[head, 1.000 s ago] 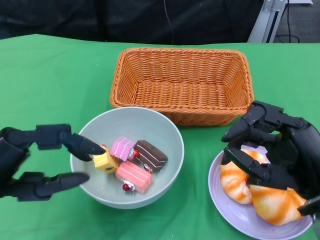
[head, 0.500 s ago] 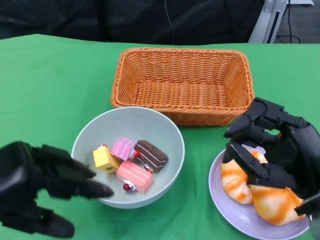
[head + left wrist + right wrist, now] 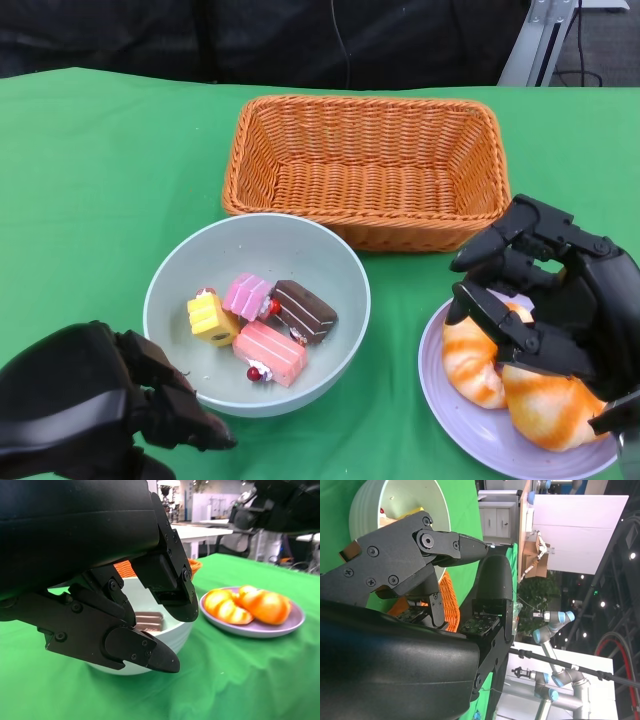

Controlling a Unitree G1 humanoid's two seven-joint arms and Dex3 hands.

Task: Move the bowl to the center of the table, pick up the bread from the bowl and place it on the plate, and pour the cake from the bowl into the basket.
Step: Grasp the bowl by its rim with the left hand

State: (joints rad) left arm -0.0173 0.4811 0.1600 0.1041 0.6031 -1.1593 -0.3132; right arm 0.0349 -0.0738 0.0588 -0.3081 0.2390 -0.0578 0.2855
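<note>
From where I sit, the bread (image 3: 505,380) part looks finished: both orange-striped pieces lie on the plate (image 3: 450,415), directly under my right hand (image 3: 545,300). That hand hovers over them with its fingers mostly closed and nothing in its grasp, so I read it as free to pull away.

The bowl (image 3: 258,312) stands between my two hands, just in front of the basket (image 3: 365,165), roughly mid-table, so I judge the centring step done as well. Four cakes (image 3: 262,320) sit in it, yellow, pink, brown and a pink one with cherries; none are in the basket, so the pour is all that is left.

My left hand (image 3: 90,415) is low at the bowl's near-left side, beside the rim. In the left wrist view its fingers (image 3: 145,652) are apart, one reaching toward the bowl's outer wall and another above the rim, and I cannot tell whether any of them touches it. It holds nothing, so I count it open. My guess is that I am lining up a grip on the rim for the tip into the basket beyond it.
</note>
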